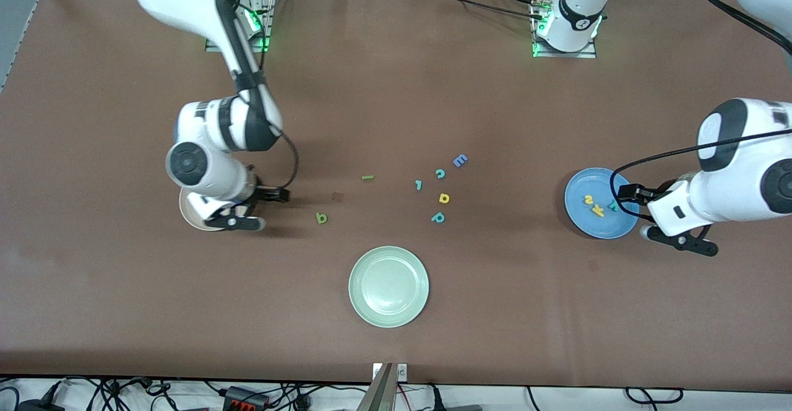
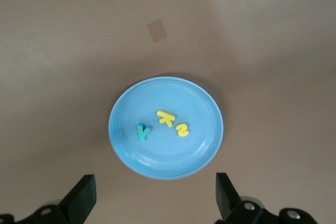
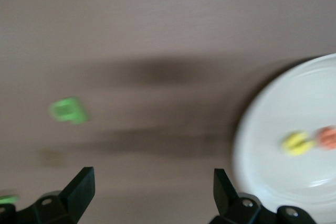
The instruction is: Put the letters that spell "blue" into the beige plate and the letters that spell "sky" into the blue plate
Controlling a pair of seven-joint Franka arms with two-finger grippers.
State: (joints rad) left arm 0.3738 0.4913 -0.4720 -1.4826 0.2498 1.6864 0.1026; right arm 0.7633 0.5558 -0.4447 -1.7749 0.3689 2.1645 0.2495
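The left tool [image 2: 153,198] hangs over the counter [image 1: 495,312] at the left arm's end, beside the blue plate [image 1: 578,213], with its fingers spread wide apart and nothing between them. In the left wrist view the blue plate lies whole between and ahead of the two fingers, carrying the yellow s [image 2: 181,129], the yellow k [image 2: 165,118] and the teal y [image 2: 142,131], all three close together near its middle.

The right tool [image 3: 152,195] is over the counter at the right arm's end, at the edge of the beige plate [image 3: 283,129], which the arm mostly covers in the front view. Its fingers also stand wide apart and hold nothing. The right wrist view shows the plate off to one side of the tool, with the yellow u [image 3: 297,144] and the orange e [image 3: 328,138] lying next to each other in it.

The dark green b [image 1: 320,217] lies on the bare counter near the right tool, toward the middle. The thin dark green l [image 1: 367,177] lies farther from the front camera than the b. A pale green plate [image 1: 388,286] sits nearest the front camera, and a cluster of other letters, among them a blue m, lies mid-counter.
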